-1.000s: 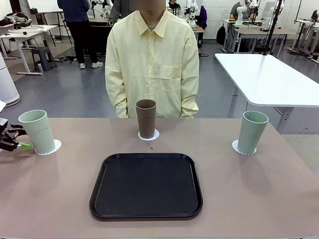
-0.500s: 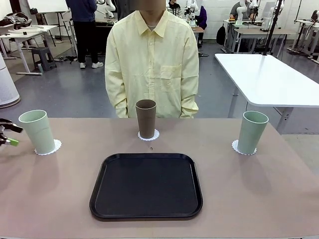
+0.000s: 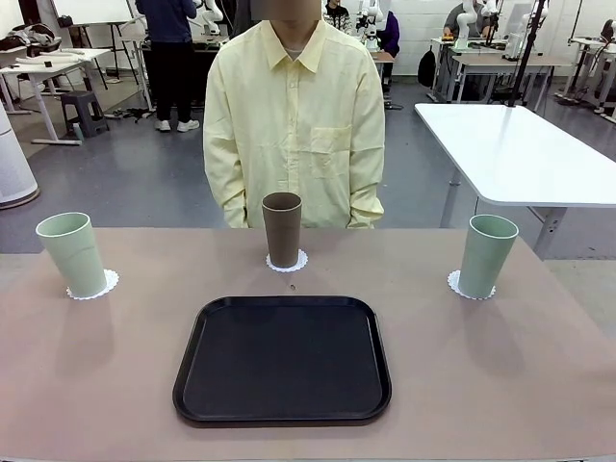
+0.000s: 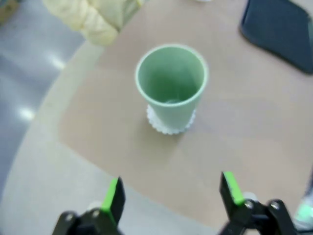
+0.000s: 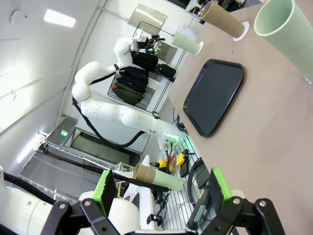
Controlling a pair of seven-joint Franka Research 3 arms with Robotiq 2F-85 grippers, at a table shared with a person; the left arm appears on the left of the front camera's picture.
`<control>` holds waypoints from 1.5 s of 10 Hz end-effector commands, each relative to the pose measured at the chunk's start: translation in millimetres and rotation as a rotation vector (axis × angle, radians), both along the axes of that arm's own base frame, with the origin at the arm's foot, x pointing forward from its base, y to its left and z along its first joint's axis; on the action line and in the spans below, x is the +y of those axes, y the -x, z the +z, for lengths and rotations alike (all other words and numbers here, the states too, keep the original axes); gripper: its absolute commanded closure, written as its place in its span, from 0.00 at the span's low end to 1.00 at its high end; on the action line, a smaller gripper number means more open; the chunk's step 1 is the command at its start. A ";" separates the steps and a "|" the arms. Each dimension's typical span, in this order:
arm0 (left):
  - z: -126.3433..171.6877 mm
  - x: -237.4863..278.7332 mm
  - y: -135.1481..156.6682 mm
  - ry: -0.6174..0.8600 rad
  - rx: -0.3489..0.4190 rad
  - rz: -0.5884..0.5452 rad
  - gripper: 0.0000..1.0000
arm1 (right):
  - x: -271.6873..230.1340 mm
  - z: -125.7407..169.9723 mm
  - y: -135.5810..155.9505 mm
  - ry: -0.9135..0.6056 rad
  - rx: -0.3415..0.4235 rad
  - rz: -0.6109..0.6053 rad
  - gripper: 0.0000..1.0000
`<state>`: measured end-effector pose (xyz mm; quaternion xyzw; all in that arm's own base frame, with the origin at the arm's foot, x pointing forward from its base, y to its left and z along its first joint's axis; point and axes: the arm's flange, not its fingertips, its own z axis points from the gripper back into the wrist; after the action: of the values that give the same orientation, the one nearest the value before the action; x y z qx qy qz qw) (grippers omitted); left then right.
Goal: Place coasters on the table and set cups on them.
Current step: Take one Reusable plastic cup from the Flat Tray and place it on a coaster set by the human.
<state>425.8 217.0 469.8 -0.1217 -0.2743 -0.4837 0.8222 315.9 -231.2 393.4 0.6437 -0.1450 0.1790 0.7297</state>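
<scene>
front faces person, wrist views share tray (image 3: 282,358), perhaps blurred

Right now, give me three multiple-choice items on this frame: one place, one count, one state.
1. Where does the brown cup stand?
A. on the tray
B. on a coaster beyond the tray
C. on the white table

2. How many cups stand on coasters?
A. one
B. two
C. three

3. How is the left gripper?
A. open, empty
B. shut on a cup
C. shut on a coaster

Key: 1 B, its coaster lies past the empty tray. 2 C, two green cups and the brown one each sit on one. 3 A, its fingers stand apart short of the cup.
</scene>
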 end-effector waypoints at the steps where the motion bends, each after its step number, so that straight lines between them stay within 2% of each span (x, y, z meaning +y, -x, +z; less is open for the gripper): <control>1: 37.4 -29.7 21.9 -0.040 0.116 0.000 0.00 | 3.0 -1.6 3.5 0.004 -0.025 -0.007 0.00; 2: 56.8 -44.5 33.2 -0.062 0.121 -0.024 0.00 | 3.0 -1.6 3.5 0.004 -0.025 -0.007 0.00; 3: 65.9 -59.4 39.2 -0.095 0.161 -0.005 0.00 | 3.0 -1.6 3.5 0.004 -0.025 -0.007 0.00; 5: 65.1 -83.0 35.4 -0.144 0.214 0.022 0.00 | 3.0 -1.6 3.5 0.004 -0.025 -0.007 0.00; 6: 66.1 -91.8 35.6 -0.143 0.174 0.022 0.00 | 3.0 -1.6 3.5 0.004 -0.025 -0.007 0.00; 7: 74.3 -72.8 38.4 -0.112 0.176 0.001 0.00 | 3.0 -1.6 3.5 0.004 -0.025 -0.007 0.00; 15: 74.3 -72.8 38.4 -0.112 0.176 0.001 0.00 | 3.0 -1.6 3.5 0.004 -0.025 -0.007 0.00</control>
<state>388.9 143.5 541.4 -0.1243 -0.1789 -0.4785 0.8506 315.8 -231.3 393.4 0.6437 -0.1451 0.1790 0.7298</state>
